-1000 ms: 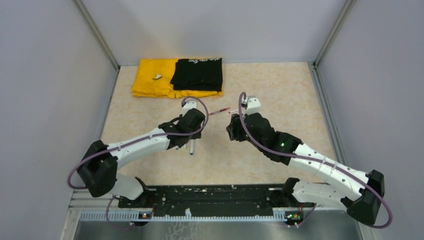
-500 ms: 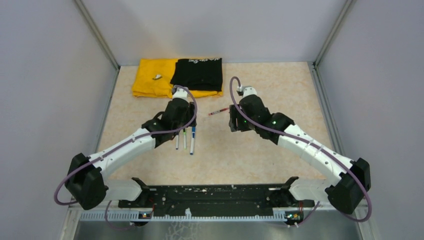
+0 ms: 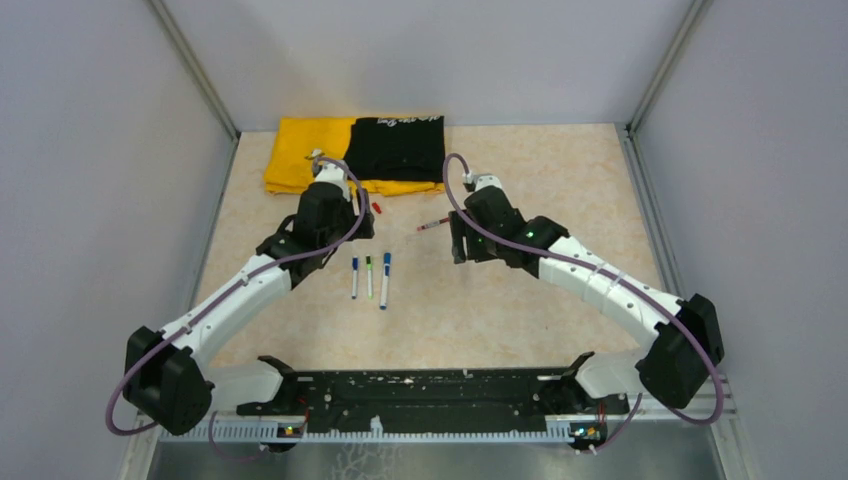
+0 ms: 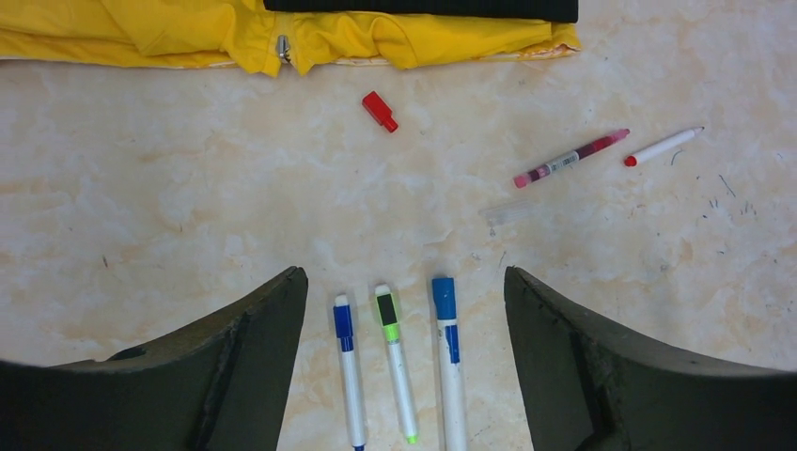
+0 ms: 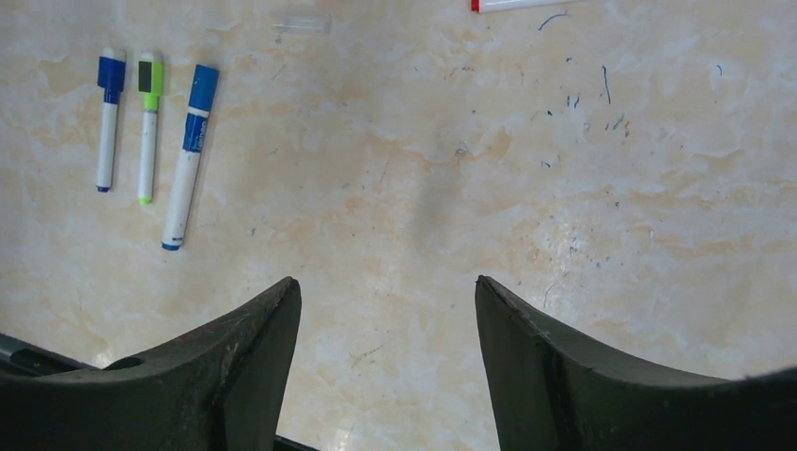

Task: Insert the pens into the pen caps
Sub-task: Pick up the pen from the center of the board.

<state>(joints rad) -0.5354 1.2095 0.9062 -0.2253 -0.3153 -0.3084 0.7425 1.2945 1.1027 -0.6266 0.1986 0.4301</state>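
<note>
Three capped pens lie side by side on the table: a blue-capped pen [image 4: 348,371], a green-capped pen [image 4: 395,362] and a longer blue-capped pen [image 4: 449,366]. My left gripper [image 4: 404,272] hangs open above their cap ends, holding nothing. Farther out lie a loose red cap [image 4: 380,111], a maroon pen [image 4: 570,159], a white pen with a bare red tip [image 4: 664,147] and a clear cap [image 4: 512,215]. My right gripper [image 5: 387,281] is open over bare table, to the right of the three pens [image 5: 148,127]. The clear cap [image 5: 303,23] lies beyond it.
A folded yellow cloth [image 3: 300,160] with a black cloth [image 3: 395,148] on it lies at the back of the table, just beyond the left wrist. Grey walls close in the left, right and back sides. Ink marks dot the tabletop [image 5: 573,94].
The left arm has swung back and to the left, uncovering the three capped pens. The right arm has lowered its gripper slightly. The maroon pen has stayed put.
</note>
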